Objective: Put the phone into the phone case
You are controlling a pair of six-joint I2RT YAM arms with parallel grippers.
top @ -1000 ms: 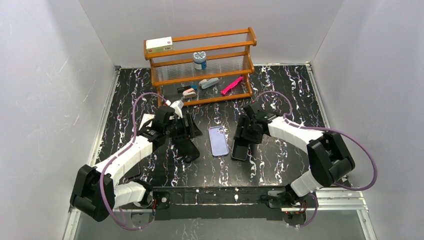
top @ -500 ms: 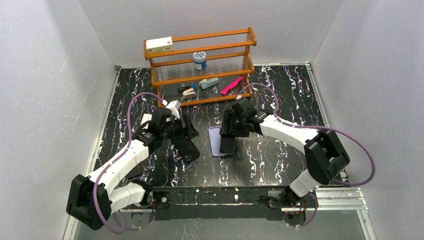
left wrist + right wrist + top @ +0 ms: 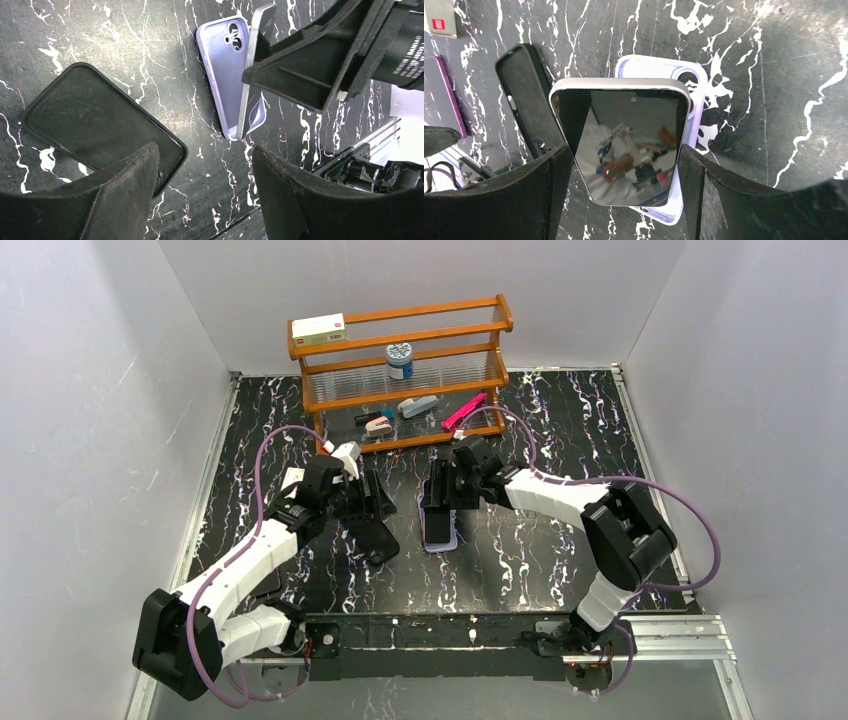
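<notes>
On the left, the left gripper (image 3: 204, 152) is seen partly open, and nothing is held in it. It hangs just over a black matte rounded shell (image 3: 100, 120), which is laid flat on the black table with white streaks (image 3: 165, 30).

Just to the right, a pale purple phone case with a round camera hole (image 3: 222, 65) is laid open side up. It is judged to be the case to be filled, because the slim phone with the shiny dark screen and pale rim (image 3: 621, 115) is held right over it. The phone is tipped up, not flat, with one end low by the case. Whether they touch cannot be told. The phone is pinched at its two long sides by the right gripper (image 3: 624, 155), whose fingers are closed on it.

The phone is thought to be stiff and smooth, so it could slip, and its glass could crack if dropped. It is best held by the long edges, near the middle. The case is likely light and a bit bendy, so it may be pushed along the table when the phone is pressed in.
</notes>
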